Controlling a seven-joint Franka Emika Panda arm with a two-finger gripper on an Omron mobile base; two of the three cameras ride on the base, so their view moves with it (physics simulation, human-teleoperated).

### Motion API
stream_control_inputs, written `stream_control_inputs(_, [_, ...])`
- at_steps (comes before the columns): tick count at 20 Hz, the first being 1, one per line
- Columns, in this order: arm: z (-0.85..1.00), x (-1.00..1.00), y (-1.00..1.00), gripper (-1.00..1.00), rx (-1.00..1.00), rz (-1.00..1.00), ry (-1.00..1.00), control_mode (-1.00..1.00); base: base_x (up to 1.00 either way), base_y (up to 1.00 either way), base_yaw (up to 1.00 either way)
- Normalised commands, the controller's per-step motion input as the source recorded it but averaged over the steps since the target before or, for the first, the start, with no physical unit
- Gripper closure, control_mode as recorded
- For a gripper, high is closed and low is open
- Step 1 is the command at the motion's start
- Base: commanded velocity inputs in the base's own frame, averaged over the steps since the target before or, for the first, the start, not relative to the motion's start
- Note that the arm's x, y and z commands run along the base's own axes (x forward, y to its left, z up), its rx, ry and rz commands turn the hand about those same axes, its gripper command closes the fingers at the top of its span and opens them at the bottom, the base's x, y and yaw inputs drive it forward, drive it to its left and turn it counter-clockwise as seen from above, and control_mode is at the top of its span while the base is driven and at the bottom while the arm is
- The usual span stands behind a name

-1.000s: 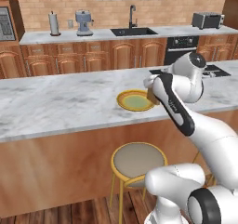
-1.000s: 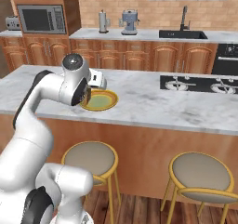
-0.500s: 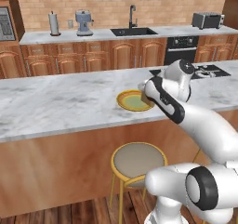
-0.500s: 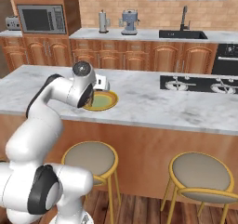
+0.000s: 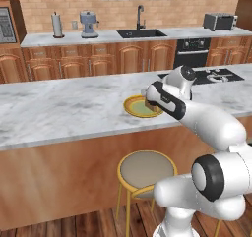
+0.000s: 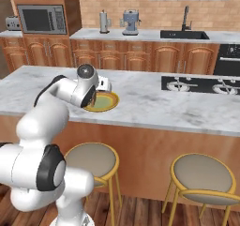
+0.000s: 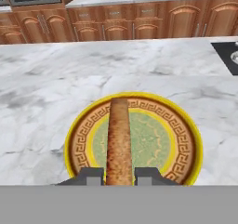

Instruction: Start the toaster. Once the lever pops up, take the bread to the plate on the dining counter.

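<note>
The fingers gripped the bread edge-on between them, the slice reaching forward over the middle of the yellow plate, which sat near the dining counter front edge

Arm hides near part of plate; bread seen edge-on, lower end behind claw.

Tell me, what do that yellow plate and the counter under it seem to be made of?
The plate looks like glazed ceramic: glossy yellow rim, patterned brown band, green centre. The dining counter looks like polished marble, white with grey veins, though everything here is rendered.
</note>
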Motion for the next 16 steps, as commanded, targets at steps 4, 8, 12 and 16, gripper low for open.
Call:
stream_control_inputs(4, [-0.14,0.32,0.11,1.00,0.00,0.00,0.00,-1.00,0.00,0.00,0.00])
stream_control_inputs(8, [-0.21,0.22,0.02,1.00,0.00,0.00,0.00,-1.00,0.00,0.00,0.00])
stream_control_inputs(12, [-0.21,0.13,0.00,1.00,0.00,0.00,0.00,-1.00,0.00,0.00,0.00])
stream_control_inputs(16, [-0.14,0.13,0.00,1.00,0.00,0.00,0.00,-1.00,0.00,0.00,0.00])
